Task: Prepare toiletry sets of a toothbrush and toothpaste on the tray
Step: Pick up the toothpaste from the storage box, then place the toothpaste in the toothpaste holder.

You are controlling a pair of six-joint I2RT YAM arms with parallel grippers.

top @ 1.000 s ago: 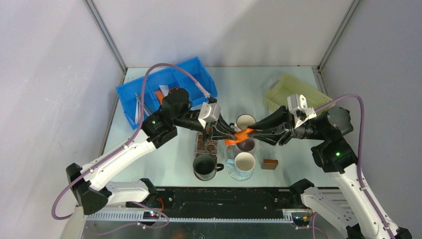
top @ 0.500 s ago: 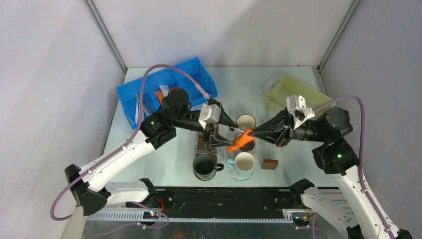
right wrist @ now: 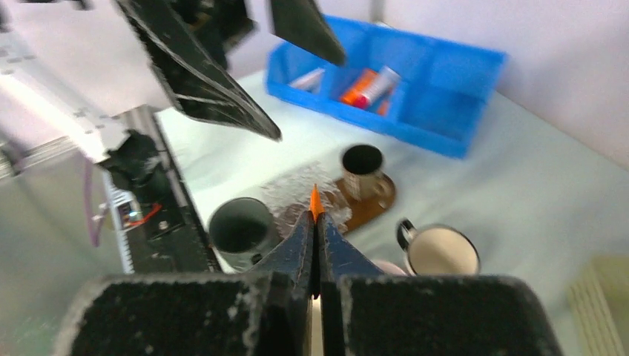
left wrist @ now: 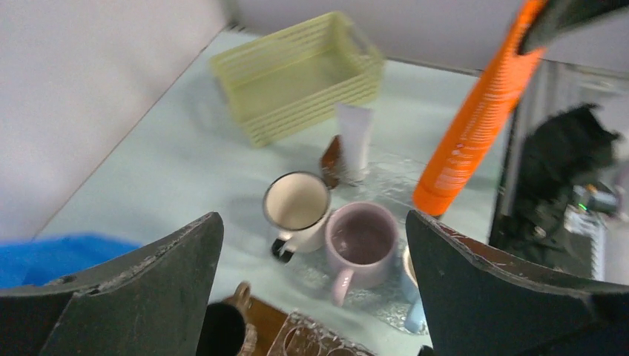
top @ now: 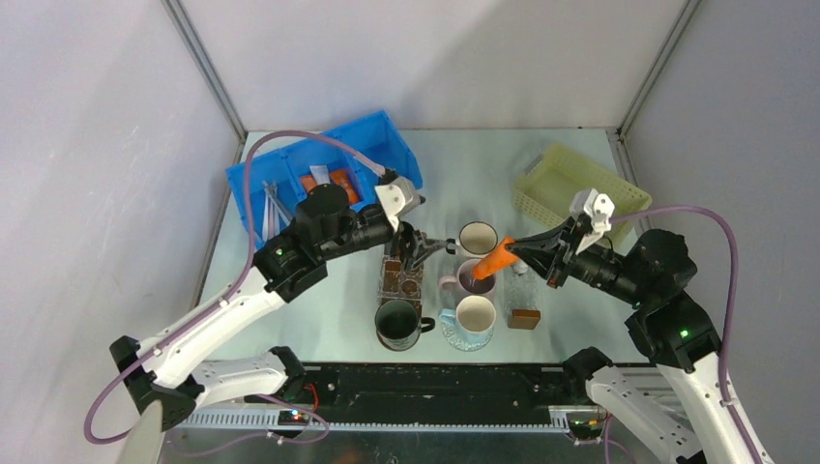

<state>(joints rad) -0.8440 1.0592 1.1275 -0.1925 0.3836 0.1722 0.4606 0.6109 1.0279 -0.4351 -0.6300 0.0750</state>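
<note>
Pinching slim orange toothpaste [left wrist: 478,122], tapered right gripper [top: 513,248], seemingly ribbed plastic

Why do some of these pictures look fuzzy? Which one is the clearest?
Top external view: sharp and evenly lit, with only soft shadows. Left wrist view: soft all over, the yellow basket and the orange toothpaste smeared. Right wrist view: the blue bin behind is blurred, the right gripper dark and nearly featureless.
</note>
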